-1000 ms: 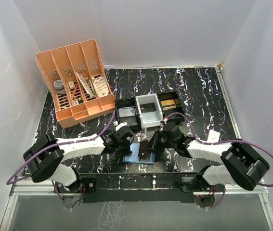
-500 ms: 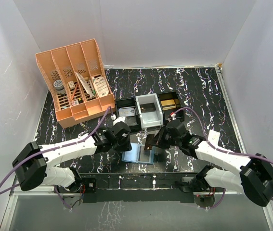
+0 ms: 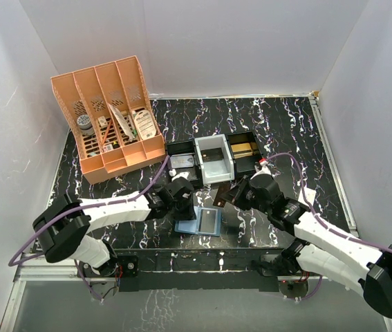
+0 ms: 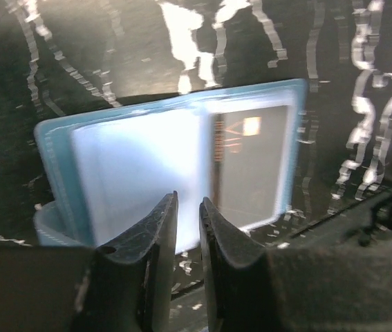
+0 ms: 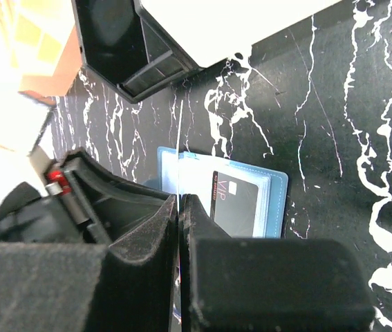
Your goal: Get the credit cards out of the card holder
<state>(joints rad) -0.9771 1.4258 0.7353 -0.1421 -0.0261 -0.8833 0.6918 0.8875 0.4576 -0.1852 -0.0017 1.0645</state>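
Observation:
The teal-blue card holder [image 3: 194, 225] lies open near the front edge. It also shows in the left wrist view [image 4: 140, 173] and the right wrist view [image 5: 276, 202]. A black credit card [image 3: 210, 221] sits in its right half, also seen in both wrist views [image 4: 251, 166] [image 5: 240, 200]. My right gripper [image 3: 231, 196] is shut on another thin card [image 5: 180, 135], seen edge-on, and holds it above and beyond the holder's right side [image 3: 220, 196]. My left gripper [image 3: 184, 203] hovers at the holder's far left edge, its jaws nearly together and empty [image 4: 187, 207].
An orange desk organiser [image 3: 109, 117] with small items stands at the back left. Three small trays sit side by side behind the holder: black [image 3: 175, 146], white [image 3: 199, 155] and black [image 3: 245, 138]. The box walls close in on all sides.
My right gripper has drawn back up and to the right, lifting a card away from the holder. My left gripper has shifted slightly right along the holder's far edge.

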